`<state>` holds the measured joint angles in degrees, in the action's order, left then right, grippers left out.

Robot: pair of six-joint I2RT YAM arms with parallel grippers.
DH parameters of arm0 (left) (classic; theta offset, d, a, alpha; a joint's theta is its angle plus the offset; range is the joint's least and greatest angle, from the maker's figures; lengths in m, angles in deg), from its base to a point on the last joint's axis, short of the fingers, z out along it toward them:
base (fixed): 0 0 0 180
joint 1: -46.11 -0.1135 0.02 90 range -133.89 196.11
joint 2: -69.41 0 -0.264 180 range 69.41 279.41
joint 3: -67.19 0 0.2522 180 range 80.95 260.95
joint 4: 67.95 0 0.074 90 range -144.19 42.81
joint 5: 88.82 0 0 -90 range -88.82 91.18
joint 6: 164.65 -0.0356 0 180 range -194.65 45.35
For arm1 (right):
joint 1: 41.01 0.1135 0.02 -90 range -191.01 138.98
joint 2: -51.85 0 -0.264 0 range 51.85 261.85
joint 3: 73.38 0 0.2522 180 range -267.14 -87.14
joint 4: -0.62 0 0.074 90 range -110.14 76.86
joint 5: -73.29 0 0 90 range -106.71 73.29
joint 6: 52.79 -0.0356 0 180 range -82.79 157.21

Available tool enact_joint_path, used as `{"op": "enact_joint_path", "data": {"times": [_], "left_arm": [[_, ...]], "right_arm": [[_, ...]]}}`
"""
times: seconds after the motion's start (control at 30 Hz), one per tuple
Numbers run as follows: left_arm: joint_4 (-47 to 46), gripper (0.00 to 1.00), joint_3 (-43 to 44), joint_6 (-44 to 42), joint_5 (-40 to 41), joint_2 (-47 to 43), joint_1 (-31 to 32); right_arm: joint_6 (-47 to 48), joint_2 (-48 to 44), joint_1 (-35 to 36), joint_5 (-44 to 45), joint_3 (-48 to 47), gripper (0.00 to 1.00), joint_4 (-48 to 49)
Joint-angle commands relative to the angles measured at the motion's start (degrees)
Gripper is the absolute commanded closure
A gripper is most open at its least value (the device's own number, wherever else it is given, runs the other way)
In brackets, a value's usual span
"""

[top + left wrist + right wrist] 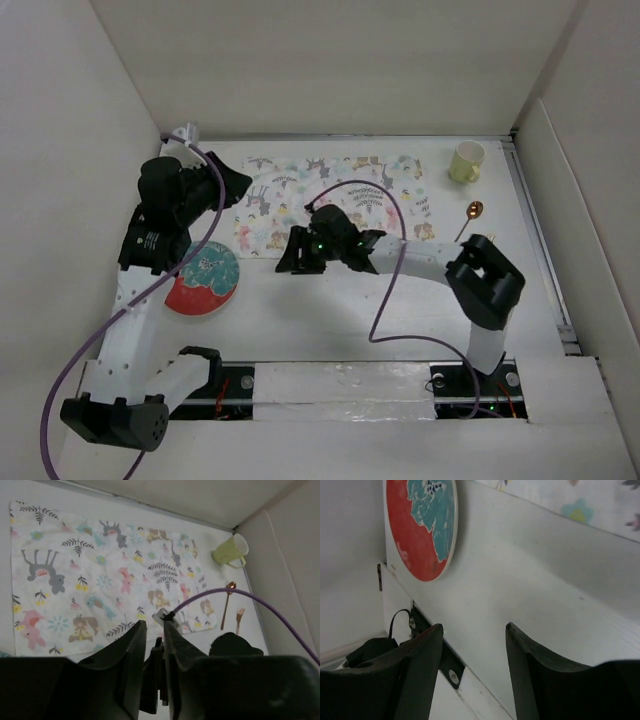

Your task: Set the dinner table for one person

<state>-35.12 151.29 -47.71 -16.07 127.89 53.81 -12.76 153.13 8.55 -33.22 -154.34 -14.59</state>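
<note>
The dinner table [330, 310] is a broad, matte, plain white surface. From above, it fills the floor of a white-walled enclosure. A white cloth mat [335, 205] printed with small colourful animals and plants lies on its far half. A red and teal plate [203, 280] sits off the mat at the near left. A pale yellow-green mug [466, 161] and a copper-coloured spoon [472, 213] are at the far right. The left gripper [240, 186] is at the mat's left edge and the right gripper [287, 262] at its near edge. Both are dark shapes here and their jaws are hard to read. The right arm hides part of the mat.

In the left wrist view, the table shows only as a thin white border around the mat. The left jaws stand a narrow gap apart, holding nothing. A fork [239, 619] lies beside the spoon, small and dim.

In the right wrist view, bare white table slants across the frame. The plate is cut off at the top edge. The right jaws are wide apart and empty.
</note>
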Motion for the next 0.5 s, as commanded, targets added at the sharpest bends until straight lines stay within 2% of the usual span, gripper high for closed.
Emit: {"op": "enact_joint_path", "data": {"times": [0.0, 0.1, 0.23, 0.47], "left_arm": [[2.5, 0.75, -4.2, -1.8, 0.4, -3.2, 3.0], [4.4, 0.69, -4.3, -2.9, 2.0, -4.9, 6.0], [5.5, 0.68, -6.9, -1.8, 3.0, -8.9, 10.6], [7.5, 0.68, -11.3, -1.5, 5.7, -13.9, 15.1]], "right_arm": [[-5.6, 9.3, 4.6, -2.3, -9.0, 0.41, 9.1], [-7.9, 16.1, 6.3, -2.5, -12.5, 0.40, 11.6], [-10.8, 24.2, 8.5, -1.3, -19.4, 0.39, 13.1], [-15.4, 36.5, 12.0, 1.8, -34.1, 0.40, 7.8]]}}
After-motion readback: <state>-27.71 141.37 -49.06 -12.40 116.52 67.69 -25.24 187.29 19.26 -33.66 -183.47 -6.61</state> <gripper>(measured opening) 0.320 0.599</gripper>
